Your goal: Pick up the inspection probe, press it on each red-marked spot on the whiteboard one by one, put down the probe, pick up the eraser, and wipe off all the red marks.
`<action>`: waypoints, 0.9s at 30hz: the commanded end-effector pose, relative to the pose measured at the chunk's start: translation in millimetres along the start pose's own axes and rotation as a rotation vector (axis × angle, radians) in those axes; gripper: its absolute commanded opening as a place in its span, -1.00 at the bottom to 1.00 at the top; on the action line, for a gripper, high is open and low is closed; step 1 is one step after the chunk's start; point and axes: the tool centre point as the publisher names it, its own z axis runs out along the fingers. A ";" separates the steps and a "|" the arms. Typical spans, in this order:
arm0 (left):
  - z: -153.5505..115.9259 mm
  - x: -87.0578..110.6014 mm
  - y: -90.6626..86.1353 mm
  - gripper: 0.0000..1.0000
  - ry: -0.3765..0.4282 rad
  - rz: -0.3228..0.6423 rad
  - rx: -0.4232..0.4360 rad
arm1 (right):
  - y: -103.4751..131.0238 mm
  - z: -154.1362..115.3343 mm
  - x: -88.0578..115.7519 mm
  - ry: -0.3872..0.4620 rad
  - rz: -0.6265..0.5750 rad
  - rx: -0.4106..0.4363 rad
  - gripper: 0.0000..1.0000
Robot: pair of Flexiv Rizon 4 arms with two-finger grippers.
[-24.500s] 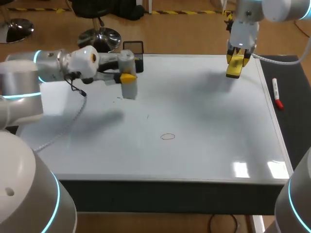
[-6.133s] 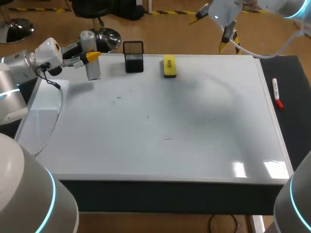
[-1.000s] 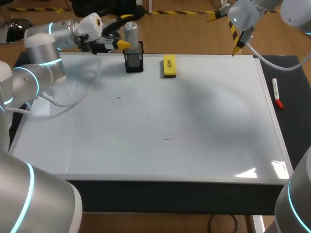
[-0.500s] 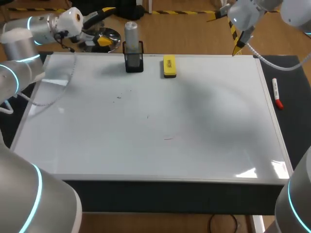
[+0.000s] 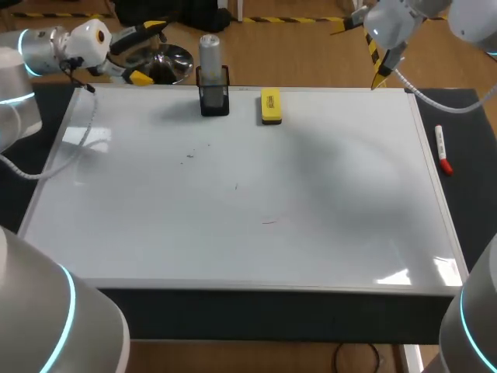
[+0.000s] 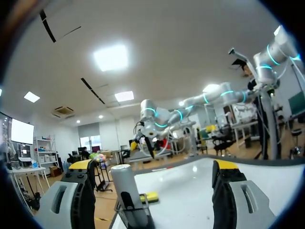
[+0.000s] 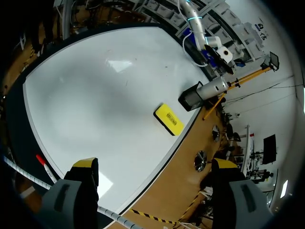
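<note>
A faint red trace (image 5: 269, 221) shows mid-whiteboard (image 5: 326, 179). At its 12 o'clock lies the eraser (image 5: 270, 106), long axis 12-to-6, with the probe (image 5: 209, 48) upright in the holder (image 5: 214, 101) at its 9. The right gripper (image 5: 363, 48), spread and empty at the eraser's 2, looks nearer than the left gripper (image 5: 146, 51), likewise spread, at 10.

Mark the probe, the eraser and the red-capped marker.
probe (image 5: 210, 53): head view, on its upright grey body.
eraser (image 5: 270, 106): head view, middle of its yellow top.
marker (image 5: 440, 144): head view, on its white barrel.
</note>
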 end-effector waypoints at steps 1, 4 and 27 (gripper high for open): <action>-4.5 27.5 -8.0 1.00 -0.397 0.001 -0.167 | -0.2 -0.5 -0.5 0.005 -0.002 0.003 1.00; -10.7 34.1 -7.4 1.00 -0.417 -0.006 -0.175 | -0.2 -0.5 -0.5 0.005 -0.002 0.003 1.00; -20.3 44.7 1.0 1.00 -0.440 -0.051 -0.151 | -0.2 -0.5 -0.5 0.005 -0.002 0.003 1.00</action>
